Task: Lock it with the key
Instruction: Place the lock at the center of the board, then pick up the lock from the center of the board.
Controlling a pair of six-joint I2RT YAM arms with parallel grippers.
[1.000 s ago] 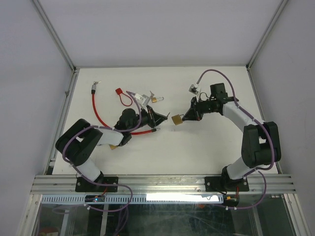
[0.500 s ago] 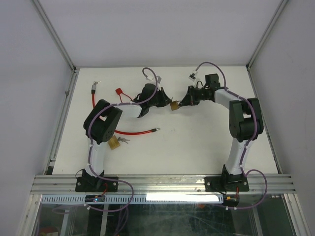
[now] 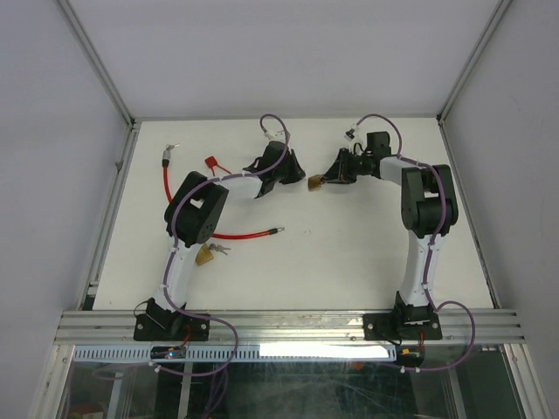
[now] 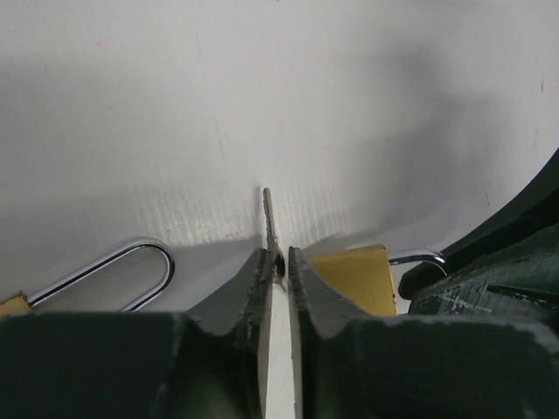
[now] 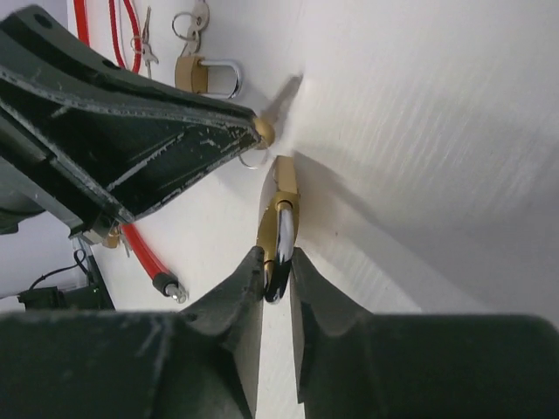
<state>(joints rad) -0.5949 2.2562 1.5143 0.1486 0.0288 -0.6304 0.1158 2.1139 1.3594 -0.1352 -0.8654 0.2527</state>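
Note:
A small brass padlock (image 3: 314,183) hangs at the far middle of the table, between the two grippers. My right gripper (image 5: 278,259) is shut on its silver shackle (image 5: 281,249), and the brass body (image 5: 285,188) points away towards the left gripper. My left gripper (image 4: 278,256) is shut on a key (image 4: 268,214) whose thin blade sticks out past the fingertips. The padlock body (image 4: 354,278) lies just right of that blade, apart from it. In the right wrist view the key (image 5: 264,132) shows at the left gripper's tip, a little above the padlock.
A red cable (image 3: 175,196) curves over the left side, with a red tag (image 3: 210,162) at the back. A second brass padlock (image 3: 204,255) with keys lies near the left arm. Another padlock's shackle (image 4: 131,271) rests left of my left fingers.
Both arms have swung to the far middle of the table. The right gripper carried the padlock back; the left gripper came up beside it with the key.

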